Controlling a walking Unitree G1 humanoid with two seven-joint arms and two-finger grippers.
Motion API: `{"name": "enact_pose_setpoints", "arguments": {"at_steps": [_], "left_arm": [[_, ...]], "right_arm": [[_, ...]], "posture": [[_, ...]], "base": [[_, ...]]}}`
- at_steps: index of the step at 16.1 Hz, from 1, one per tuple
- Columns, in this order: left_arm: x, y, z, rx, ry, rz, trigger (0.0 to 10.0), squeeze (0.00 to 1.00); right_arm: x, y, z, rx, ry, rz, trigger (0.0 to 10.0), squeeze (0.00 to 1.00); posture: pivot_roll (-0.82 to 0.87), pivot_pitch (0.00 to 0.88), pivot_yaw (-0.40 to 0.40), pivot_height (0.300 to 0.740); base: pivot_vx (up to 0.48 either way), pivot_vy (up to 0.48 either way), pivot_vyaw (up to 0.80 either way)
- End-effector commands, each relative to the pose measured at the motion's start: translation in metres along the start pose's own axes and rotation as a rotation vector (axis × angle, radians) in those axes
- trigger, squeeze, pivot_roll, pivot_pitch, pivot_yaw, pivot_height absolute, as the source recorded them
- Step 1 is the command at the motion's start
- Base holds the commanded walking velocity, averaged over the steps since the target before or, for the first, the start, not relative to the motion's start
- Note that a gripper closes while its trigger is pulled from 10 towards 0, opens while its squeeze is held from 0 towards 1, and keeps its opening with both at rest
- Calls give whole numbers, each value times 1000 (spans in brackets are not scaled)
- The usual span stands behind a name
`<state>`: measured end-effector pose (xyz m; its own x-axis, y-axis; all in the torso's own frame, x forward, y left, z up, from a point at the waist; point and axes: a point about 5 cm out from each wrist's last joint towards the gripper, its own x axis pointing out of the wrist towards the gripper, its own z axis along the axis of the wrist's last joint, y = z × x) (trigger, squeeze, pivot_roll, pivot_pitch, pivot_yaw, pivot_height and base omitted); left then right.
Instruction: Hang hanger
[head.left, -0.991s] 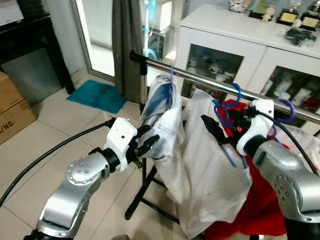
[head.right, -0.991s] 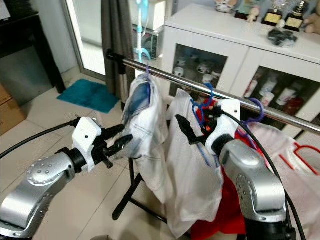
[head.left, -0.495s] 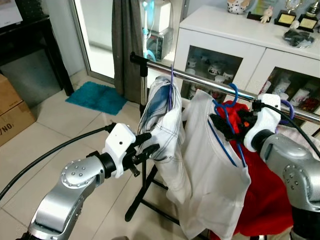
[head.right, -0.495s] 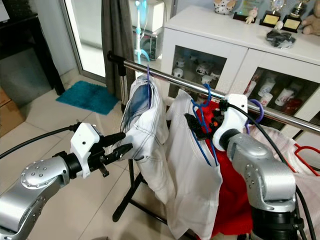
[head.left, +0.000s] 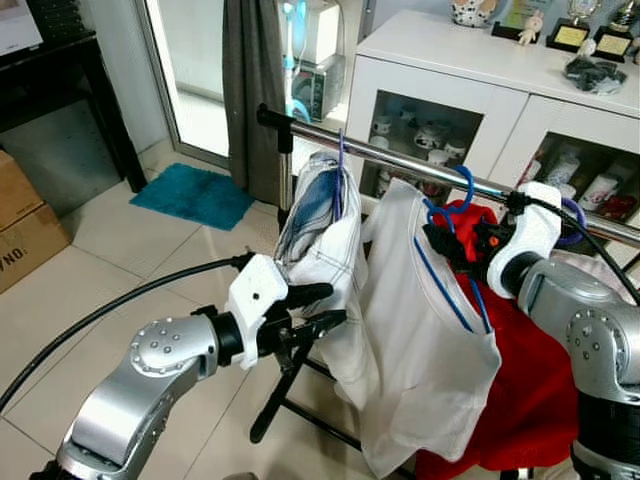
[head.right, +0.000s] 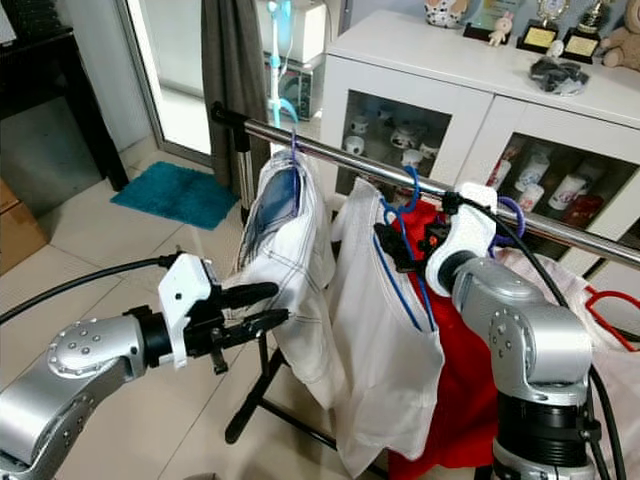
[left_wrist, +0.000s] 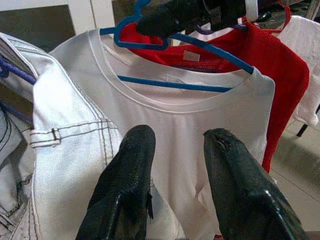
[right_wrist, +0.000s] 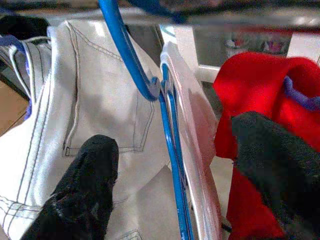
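The blue plastic hanger (head.left: 452, 215) carrying a white t-shirt (head.left: 425, 340) hangs on the chrome rail (head.left: 400, 160). Right gripper (head.left: 447, 243) straddles it, fingers apart. Left gripper (head.left: 318, 307), also apart, hovers beside pale denim shorts (head.left: 330, 250). No readable labels.

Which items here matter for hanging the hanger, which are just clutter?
Job:
- blue hanger carrying the white T-shirt
- rail, hook already over it
- right hand, open around the hanger neck
- left hand, open beside the white jeans

Clutter:
- red shirt
- white cabinet with trophies
- teal mat
- cardboard box
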<state>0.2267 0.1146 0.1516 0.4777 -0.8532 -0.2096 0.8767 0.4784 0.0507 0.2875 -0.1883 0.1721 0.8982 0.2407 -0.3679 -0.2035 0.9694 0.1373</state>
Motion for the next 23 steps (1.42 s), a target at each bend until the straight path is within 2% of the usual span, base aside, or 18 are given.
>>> {"name": "enact_pose_setpoints", "arguments": {"at_steps": [1,2,12,23], "left_arm": [[0,-1,6,18,-9,-17,10000,0],[0,-1,6,18,-8,-18,10000,0],[0,2,7,36,10,-7,10000,0],[-1,2,6,45,20,2,10000,0]], "right_arm": [[3,1,2,-16,8,-7,941,0],[4,1,2,-19,11,-8,0,0],[15,3,-3,-43,59,-3,0,0],[18,6,-5,-48,67,7,0,0]], "posture": [[42,0,-55,740],[42,0,-55,740],[44,0,-60,740],[46,0,-57,740]], "base": [[0,0,0],[0,0,0],[0,0,0],[0,0,0]]}}
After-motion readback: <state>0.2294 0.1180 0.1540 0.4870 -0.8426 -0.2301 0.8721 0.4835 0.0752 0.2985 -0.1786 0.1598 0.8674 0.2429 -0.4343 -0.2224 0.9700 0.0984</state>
